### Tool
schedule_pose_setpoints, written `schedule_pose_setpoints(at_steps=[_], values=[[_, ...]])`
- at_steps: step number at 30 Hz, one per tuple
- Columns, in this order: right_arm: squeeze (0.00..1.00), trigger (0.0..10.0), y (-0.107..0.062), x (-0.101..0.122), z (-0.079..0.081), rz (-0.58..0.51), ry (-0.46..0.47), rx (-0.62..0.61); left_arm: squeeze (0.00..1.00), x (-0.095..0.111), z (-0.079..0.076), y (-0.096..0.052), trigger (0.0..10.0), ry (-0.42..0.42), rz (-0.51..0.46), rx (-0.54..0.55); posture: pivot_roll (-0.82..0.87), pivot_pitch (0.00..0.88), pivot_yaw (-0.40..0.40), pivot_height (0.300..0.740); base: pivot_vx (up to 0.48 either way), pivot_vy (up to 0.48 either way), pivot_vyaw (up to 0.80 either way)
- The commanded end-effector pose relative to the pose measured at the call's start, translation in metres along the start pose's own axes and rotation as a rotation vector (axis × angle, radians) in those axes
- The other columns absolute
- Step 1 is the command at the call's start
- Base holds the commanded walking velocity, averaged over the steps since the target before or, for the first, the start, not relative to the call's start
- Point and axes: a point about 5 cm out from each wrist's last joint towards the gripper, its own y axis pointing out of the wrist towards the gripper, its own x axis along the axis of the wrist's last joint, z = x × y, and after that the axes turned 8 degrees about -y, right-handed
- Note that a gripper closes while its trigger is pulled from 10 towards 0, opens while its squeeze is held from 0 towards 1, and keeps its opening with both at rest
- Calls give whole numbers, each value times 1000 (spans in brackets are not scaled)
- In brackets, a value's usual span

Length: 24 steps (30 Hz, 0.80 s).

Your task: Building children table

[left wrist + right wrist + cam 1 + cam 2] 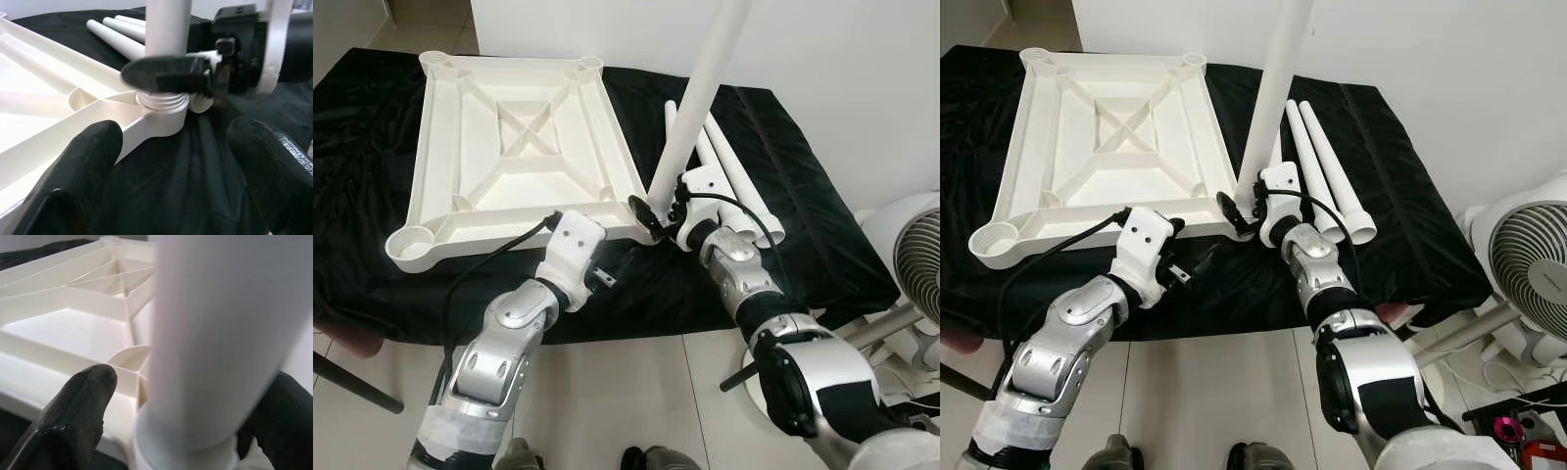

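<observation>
On the black cloth (372,88) lies the white plastic tabletop (524,147), upside down, its ribs and corner sockets facing up. It looks stiff and light, moulded in one piece, so it should slide easily on the cloth unless something braces it.

The left gripper (607,276) hovers just beside the near right corner, its fingers (78,166) spread wide and holding nothing; it appears placed to steady that edge. The rim or a rib near the socket would be the sensible place to hold.

In that corner socket stands a leg (697,98), tilted slightly, its threaded end (162,100) seated at the socket mouth with threads showing, so it seems not fully screwed in. The right gripper (656,211) is open around the leg low down, near the thread. The leg is smooth and round, likely slippery; a low grip gives the best control for turning.

Further right, three spare legs (1327,176) lie side by side on the cloth.
</observation>
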Motion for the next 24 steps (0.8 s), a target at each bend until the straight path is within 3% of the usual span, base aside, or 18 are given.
schedule_pose_setpoints(at_steps=[1, 5, 6, 7, 17, 18, 19, 24], values=[[0, 10000, 0, 0, -3, 25, -24, 24, 0, -1, -4, 2, 10000, -4, 7, 9, 68, 65, -88, 740, 0, 0, 0], [0, 9412, 2, 1, -3, 36, -29, 40, 0, -1, -3, 3, 10000, -4, 6, 10, 71, 65, -90, 740, 0, 0, 0], [0, 3569, 2, 1, -3, 42, -30, 43, 0, 0, -3, 2, 10000, -3, 5, 12, 75, 66, -92, 740, 0, 0, 0], [0, 0, 2, 0, -2, 52, -22, 42, 0, 0, -3, 2, 10000, -2, 4, 15, 77, 66, -94, 740, 0, 0, 0], [0, 0, -4, -13, -2, 93, 30, 47, 0, 0, -2, 0, 10000, -3, 2, 28, 82, 67, -100, 740, 0, 0, 0], [0, 4627, -5, -16, -3, 115, 26, 29, 0, 0, -2, 0, 10000, -3, 2, 28, 82, 67, -100, 740, 0, 0, 0], [0, 10000, -6, -18, -3, 125, 43, 11, 0, 1, -2, 0, 10000, -4, 1, 28, 82, 67, -100, 740, 0, 0, 0], [0, 10000, -7, -23, -3, 152, 67, -32, 0, 1, -2, 0, 10000, -6, 0, 27, 78, 70, -98, 740, 0, 0, 0]])
